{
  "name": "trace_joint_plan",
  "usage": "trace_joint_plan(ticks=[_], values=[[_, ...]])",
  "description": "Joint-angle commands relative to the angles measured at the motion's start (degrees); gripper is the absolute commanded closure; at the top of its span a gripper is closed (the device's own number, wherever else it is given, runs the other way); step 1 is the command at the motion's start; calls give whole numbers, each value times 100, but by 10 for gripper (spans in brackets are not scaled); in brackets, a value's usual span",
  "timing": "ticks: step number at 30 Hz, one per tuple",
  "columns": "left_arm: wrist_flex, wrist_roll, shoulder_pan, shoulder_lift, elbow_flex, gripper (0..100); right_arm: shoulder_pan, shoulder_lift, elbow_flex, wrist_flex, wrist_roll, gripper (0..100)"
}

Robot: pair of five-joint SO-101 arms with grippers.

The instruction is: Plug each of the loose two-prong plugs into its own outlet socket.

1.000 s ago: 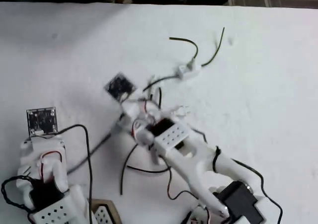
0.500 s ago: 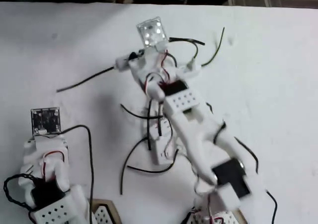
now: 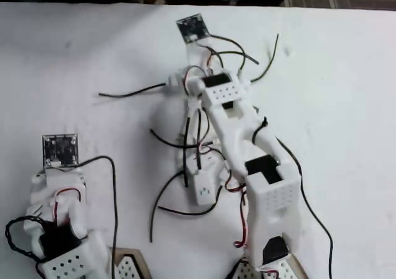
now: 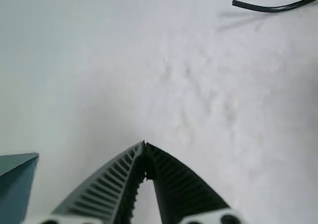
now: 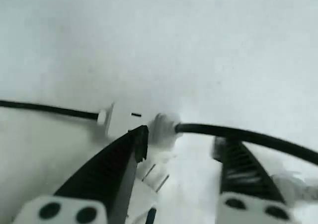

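A white plug body [image 5: 119,122] lies on the table [image 5: 208,45] just past one fingertip of the right gripper [image 5: 183,139], its black cable running off to the side. A second white piece [image 5: 164,128] sits right against it, and that piece's cable [image 5: 248,138] crosses the gap between the jaws. Two metal prongs [image 5: 155,177] show deeper in the gap. These jaws stand wide, gripping nothing. The left gripper [image 4: 145,160] has its jaws pressed together at the tips, with a loose cable end [image 4: 273,7] well ahead of them.
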Motion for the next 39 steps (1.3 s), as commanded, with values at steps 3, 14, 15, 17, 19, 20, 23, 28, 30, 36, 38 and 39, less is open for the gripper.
trace_joint_plan(ticks=[3,14,15,17,19,20,23,28,30,36,38,39], values=[[-123,-88,251,-75,35,977,-207,-497,-818,1745,1116,688],[-123,-88,259,-75,44,977,-92,-84,-853,2387,4598,687],[-123,-88,259,-75,44,977,-84,-31,-853,2387,4800,687],[-123,-88,259,-75,88,977,-48,57,-844,2387,5204,687],[-132,-88,259,-75,97,977,-13,110,-826,2387,5582,687],[-132,-88,259,-75,97,977,31,127,-826,2387,5785,687],[-132,-88,259,-75,105,977,119,127,-826,2387,6312,687],[-132,-88,268,-75,105,977,84,119,-818,2818,6593,687],[-132,-88,268,-75,105,977,-31,127,-818,2976,6593,687],[-132,-88,268,-75,105,977,-277,462,-844,2782,6585,687],[-132,-88,268,-75,105,977,-356,664,-862,2642,6567,687],[-132,-88,268,-75,114,977,-391,760,-870,2580,6567,687]])
